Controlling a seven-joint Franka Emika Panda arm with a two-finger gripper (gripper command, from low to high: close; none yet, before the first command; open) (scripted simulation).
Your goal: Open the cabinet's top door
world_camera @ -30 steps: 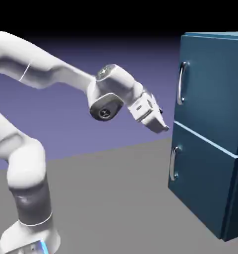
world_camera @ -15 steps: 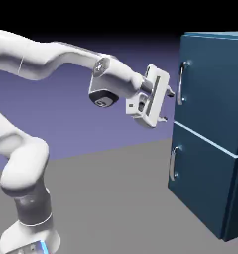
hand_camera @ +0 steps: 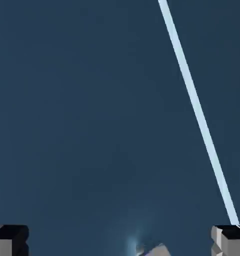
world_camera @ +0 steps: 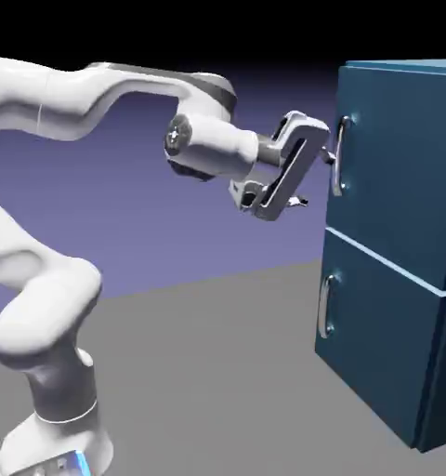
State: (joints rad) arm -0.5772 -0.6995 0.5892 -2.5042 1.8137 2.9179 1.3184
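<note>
The cabinet (world_camera: 394, 242) is a tall, boxy block of flat, matte dark blue, standing upright on the grey table (world_camera: 217, 372) at the 3 o'clock side of the exterior view. Its front is split into two stacked flat panels by a pale seam. The top door (world_camera: 399, 158) fills the upper part and lies flush and shut. Its handle (world_camera: 339, 155), a slim silver bar with curved ends, has its long axis vertical, running from 12 to 6 o'clock along the door's edge nearest the arm. The lower door (world_camera: 380, 339) carries a matching silver bar (world_camera: 325, 307), also upright.

The glossy white, rounded arm (world_camera: 97, 102) reaches across toward 3 o'clock, and the gripper (world_camera: 318, 177) sits just beside the top door's handle, its upper fingertip (world_camera: 329, 156) close to the bar; contact cannot be made out. The jaws are spread wide with nothing between them.

In the hand view, smooth blue panel (hand_camera: 92, 110) fills the picture, crossed by a pale straight line (hand_camera: 197, 110) slanting from 12 toward 5 o'clock. The blocky grey fingertips (hand_camera: 9, 239) sit far apart at the bottom corners.
</note>
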